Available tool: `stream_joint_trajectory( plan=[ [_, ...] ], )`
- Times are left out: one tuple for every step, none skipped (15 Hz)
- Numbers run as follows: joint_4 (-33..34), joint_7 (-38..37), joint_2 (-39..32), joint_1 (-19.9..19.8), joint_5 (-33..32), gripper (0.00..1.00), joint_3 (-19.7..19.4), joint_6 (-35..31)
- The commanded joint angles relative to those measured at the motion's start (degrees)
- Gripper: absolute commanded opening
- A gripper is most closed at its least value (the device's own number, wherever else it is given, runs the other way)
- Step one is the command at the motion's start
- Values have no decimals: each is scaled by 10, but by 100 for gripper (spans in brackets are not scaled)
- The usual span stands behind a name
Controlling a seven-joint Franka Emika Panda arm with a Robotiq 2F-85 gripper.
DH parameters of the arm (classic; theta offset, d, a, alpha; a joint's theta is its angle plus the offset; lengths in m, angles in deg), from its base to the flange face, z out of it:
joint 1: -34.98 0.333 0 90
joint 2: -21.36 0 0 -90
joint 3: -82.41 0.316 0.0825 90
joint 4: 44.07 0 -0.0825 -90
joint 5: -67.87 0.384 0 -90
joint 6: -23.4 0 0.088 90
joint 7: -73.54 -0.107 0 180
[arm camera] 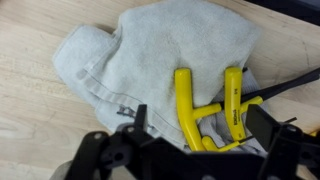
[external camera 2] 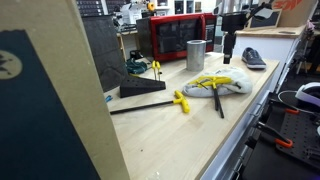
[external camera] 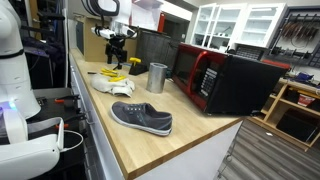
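Above the counter [external camera: 195,130], I hold the gripper [external camera: 118,55] spread wide and empty over the cloth [arm camera: 150,55], yellow tools [arm camera: 208,108] lying on it, near the cup [external camera: 157,77], shoe [external camera: 142,118] well apart.

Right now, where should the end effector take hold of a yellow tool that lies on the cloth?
I would grip one of the two yellow tools across its handle, coming straight down from above: they lie flat on the pale cloth, side by side. The open end effector hovers over them.
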Motion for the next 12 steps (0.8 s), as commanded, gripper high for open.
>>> stream_joint_trajectory(
  plan=[
    [18,24,-30,17,-2,100,3,-25],
    [25,25,-40,23,-3,100,8,-34],
    [32,24,-48,28,-3,100,12,-40],
    [43,16,-61,32,-2,100,17,-47],
    [53,10,-74,36,-2,100,23,-52],
    [64,3,-88,37,-5,100,28,-57],
    [77,-10,-104,37,-7,100,34,-57],
    [88,-26,-117,34,-11,100,40,-59],
    [99,-51,-131,31,-15,100,45,-60],
    [107,-89,-143,26,-25,100,52,-65],
    [116,-136,-155,23,-38,100,58,-68],
    [123,-179,-168,21,-50,100,62,-76]
  ],
)
